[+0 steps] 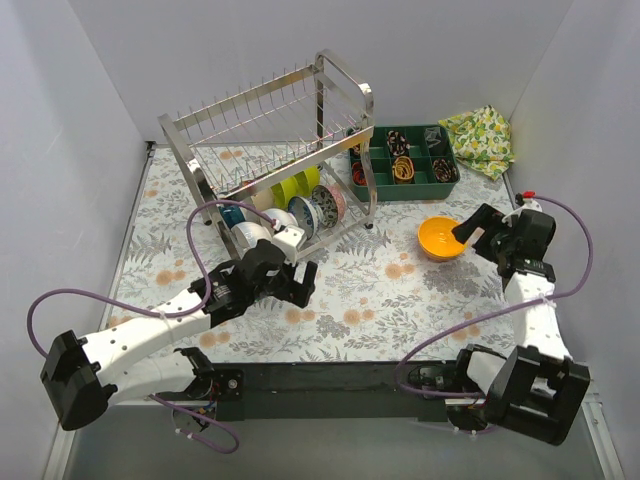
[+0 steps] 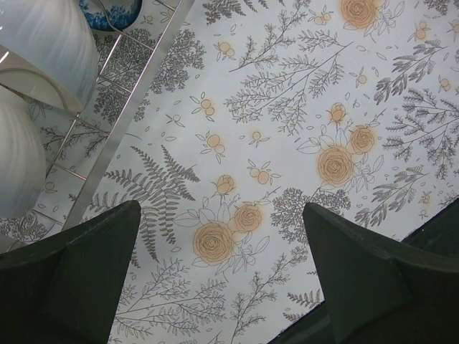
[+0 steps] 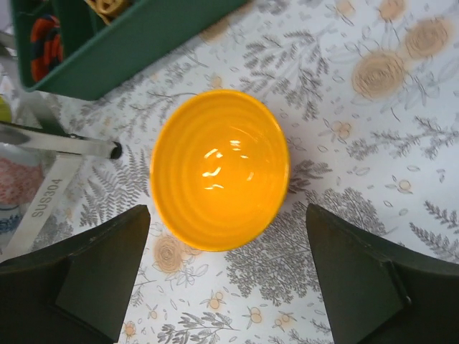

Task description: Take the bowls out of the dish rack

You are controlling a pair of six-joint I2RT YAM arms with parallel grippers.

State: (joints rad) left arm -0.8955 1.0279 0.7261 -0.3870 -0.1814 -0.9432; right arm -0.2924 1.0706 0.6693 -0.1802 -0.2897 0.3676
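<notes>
The dish rack [image 1: 270, 150] stands at the back middle of the table. Its lower tier holds a lime green bowl [image 1: 290, 187], white bowls [image 1: 255, 232] and blue-and-white patterned bowls [image 1: 305, 215]. An orange bowl [image 1: 440, 238] sits upright on the tablecloth right of the rack; it also shows in the right wrist view [image 3: 219, 168]. My right gripper [image 1: 466, 234] [image 3: 227, 222] is open and empty just beside and above that bowl. My left gripper [image 1: 304, 280] [image 2: 222, 215] is open and empty over the cloth in front of the rack, with white bowls [image 2: 43, 50] and a rack bar [image 2: 129, 115] at its upper left.
A dark green compartment tray [image 1: 405, 165] [image 3: 136, 36] with small items stands behind the orange bowl. A yellow-green patterned cloth [image 1: 482, 138] lies in the back right corner. A rack foot [image 3: 64, 143] is left of the orange bowl. Walls close in on both sides.
</notes>
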